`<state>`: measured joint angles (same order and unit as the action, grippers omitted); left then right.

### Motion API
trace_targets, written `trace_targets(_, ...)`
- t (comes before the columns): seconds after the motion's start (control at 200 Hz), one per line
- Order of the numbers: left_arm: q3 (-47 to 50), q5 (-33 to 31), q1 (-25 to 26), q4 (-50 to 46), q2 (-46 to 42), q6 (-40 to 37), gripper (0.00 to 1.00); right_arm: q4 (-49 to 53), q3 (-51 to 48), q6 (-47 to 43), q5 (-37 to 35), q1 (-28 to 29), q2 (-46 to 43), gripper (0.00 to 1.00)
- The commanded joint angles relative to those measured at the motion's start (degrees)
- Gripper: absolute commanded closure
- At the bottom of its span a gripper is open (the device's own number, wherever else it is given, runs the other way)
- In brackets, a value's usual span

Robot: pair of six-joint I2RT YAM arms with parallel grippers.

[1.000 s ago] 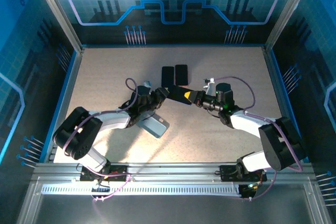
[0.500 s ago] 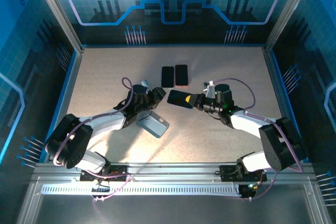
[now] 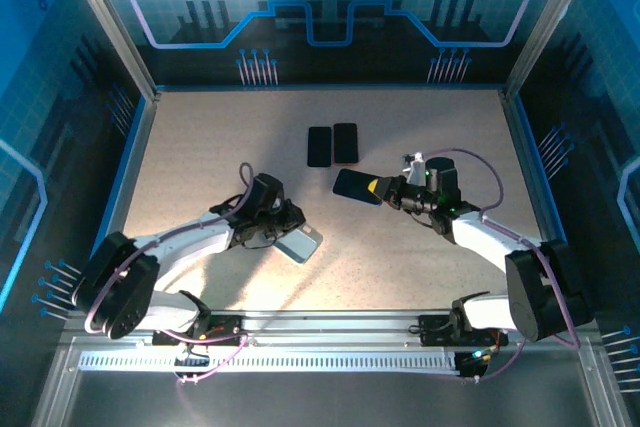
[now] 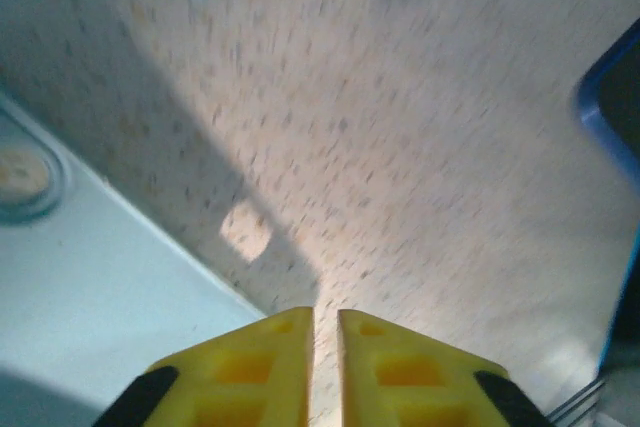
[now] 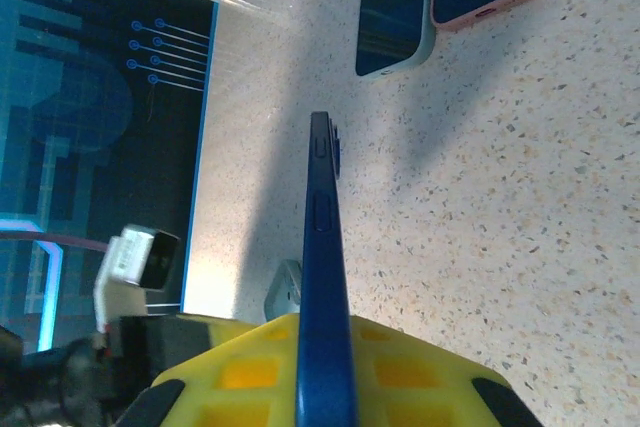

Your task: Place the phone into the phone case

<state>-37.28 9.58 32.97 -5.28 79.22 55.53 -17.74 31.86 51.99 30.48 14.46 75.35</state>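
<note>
Looking down from above, the speckled table (image 3: 200, 147) takes up most of the picture, with the left arm (image 3: 190, 237) reaching in from the lower left and the right arm (image 3: 490, 237) from the lower right. Below the middle of the frame lies the pale blue phone case (image 3: 300, 243), flat on the table, and the left gripper (image 3: 288, 230) sits right at its left end. In the left wrist view its yellow jaws are drawn together to a thin slit with nothing between them, and the case fills the lower left corner. Right of centre, the right gripper (image 3: 383, 190) is clamped on the dark blue phone (image 3: 355, 186). The right wrist view shows the phone edge-on between the yellow fingers (image 5: 250, 367), lifted clear of the table. The phone is near the case but apart from it, up and to the right. Two more handsets, a dark one (image 3: 319, 146) and a pink-rimmed one (image 3: 345, 143), lie side by side in the upper middle, out of the way. I'd say this is the carrying step: the phone is in hand but not yet over the case. The next move calls for bringing the phone over the case, lining it up with the case's opening and pressing it in. The left gripper looks placed to pin the case, which might otherwise slide.
</note>
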Motion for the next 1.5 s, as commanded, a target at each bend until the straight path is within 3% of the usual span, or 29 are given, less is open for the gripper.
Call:
trace_targets(0.0, -1.8, 4.0, 2.5, -4.9, 4.3, -1.4, 0.88, 1.9, 1.3, -1.9, 3.2, -1.5, -2.7, 1.0)
trace_targets(0.205, -3.9, 5.4, 4.4, -3.3, 11.6, -0.7, 0.95, 5.2, 0.8, -2.2, 3.7, -3.1, -5.5, 1.0)
trace_targets(0.61, -11.1, 7.1, 5.0, 3.4, 21.6, 0.4, 0.95, 9.3, -0.7, -2.9, 6.1, -7.7, -9.2, 1.0)
trace_targets(0.841, -16.2, 8.6, 5.2, 10.6, 27.5, 3.9, 0.96, 16.7, 0.8, -6.9, 7.9, -10.7, -11.2, 1.0)
trace_targets(0.971, -16.3, 8.3, 4.3, 11.8, 25.1, 4.6, 0.96, 19.6, 1.3, -8.4, 9.4, -11.6, -11.3, 1.0)
trace_targets(1.126, -12.8, 8.0, -0.3, 9.2, 18.1, 3.1, 0.95, 19.4, 1.2, -8.8, 11.8, -11.3, -10.9, 1.0)
trace_targets(1.496, -6.5, 3.3, -10.2, -0.1, 9.4, -4.5, 0.95, 14.9, 1.5, -6.4, 9.2, -2.1, -7.3, 1.0)
